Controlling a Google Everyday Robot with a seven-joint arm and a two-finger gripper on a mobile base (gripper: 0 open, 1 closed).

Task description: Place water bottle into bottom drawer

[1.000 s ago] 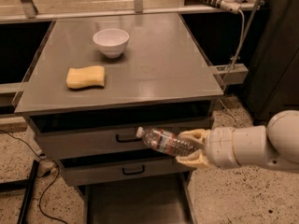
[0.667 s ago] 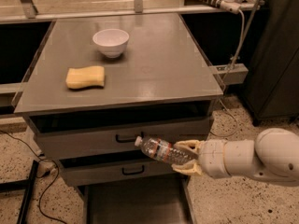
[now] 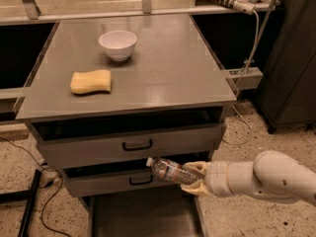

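The water bottle (image 3: 168, 170) is clear with a white cap and a red-and-blue label. It lies nearly level in the air, cap pointing left, in front of the middle drawer's front. My gripper (image 3: 193, 178) is shut on the bottle's base end, reaching in from the right on a white arm (image 3: 266, 177). The bottom drawer (image 3: 143, 215) is pulled out below the bottle, showing its dark floor and grey side walls. The bottle hangs above the drawer's back part.
A white bowl (image 3: 117, 44) and a yellow sponge (image 3: 91, 81) sit on the grey cabinet top (image 3: 163, 68). Two upper drawer fronts with black handles (image 3: 137, 145) are closed. Cables lie on the speckled floor at left (image 3: 29, 201). A dark cabinet stands at right (image 3: 291, 58).
My gripper has carried the bottle downward and slightly left, from the level of the top drawer's front to the middle drawer's front, closer to the open bottom drawer.
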